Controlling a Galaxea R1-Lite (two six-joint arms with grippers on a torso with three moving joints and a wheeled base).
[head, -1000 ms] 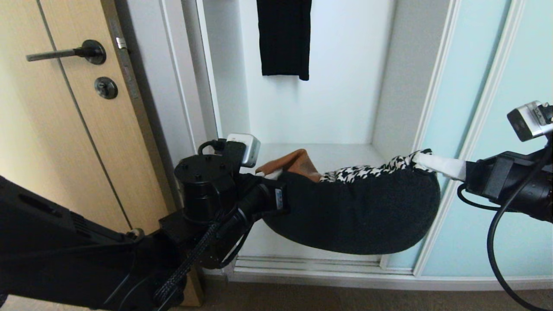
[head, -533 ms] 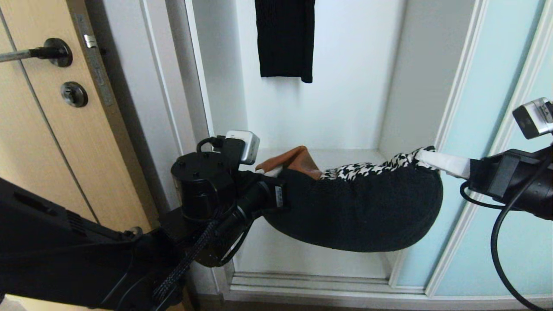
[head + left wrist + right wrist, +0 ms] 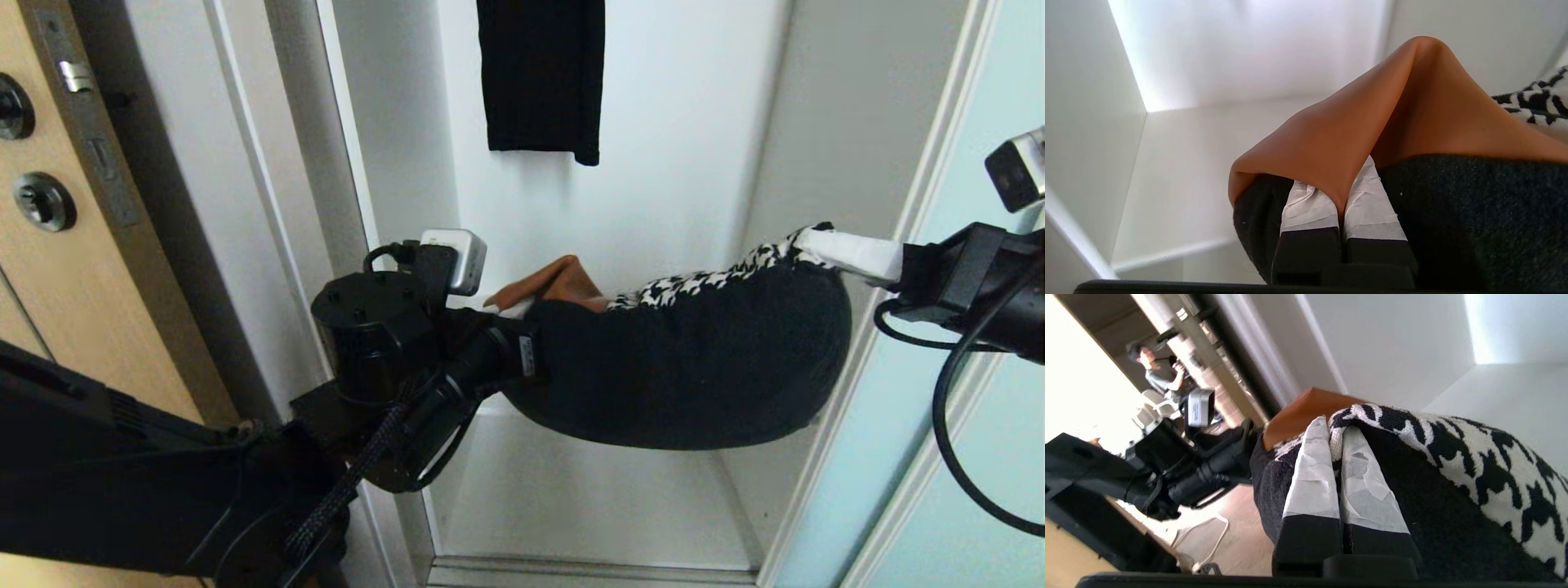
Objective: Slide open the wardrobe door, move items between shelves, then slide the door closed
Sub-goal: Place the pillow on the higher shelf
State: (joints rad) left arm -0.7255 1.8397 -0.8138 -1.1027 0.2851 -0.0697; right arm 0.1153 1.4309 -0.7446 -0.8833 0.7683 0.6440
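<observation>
Head view is showing the square patchwork cushion (image 3: 678,367), with its brown leather patch, houndstooth patch and black underside, hanging slung between both claws in the open wardrobe, clear above the flat white laminate shelf (image 3: 588,506). The left claw (image 3: 514,314) is pinching the brown corner tight; the right claw (image 3: 804,241) is pinching the houndstooth corner and sitting higher. To carry it well, both arms should be travelling together, keeping the sag off the shelf edges and levelling the corners before setting down. The frosted pale aqua sliding wardrobe door (image 3: 971,457) is standing just beside the right arm, so that elbow needs room.
</observation>
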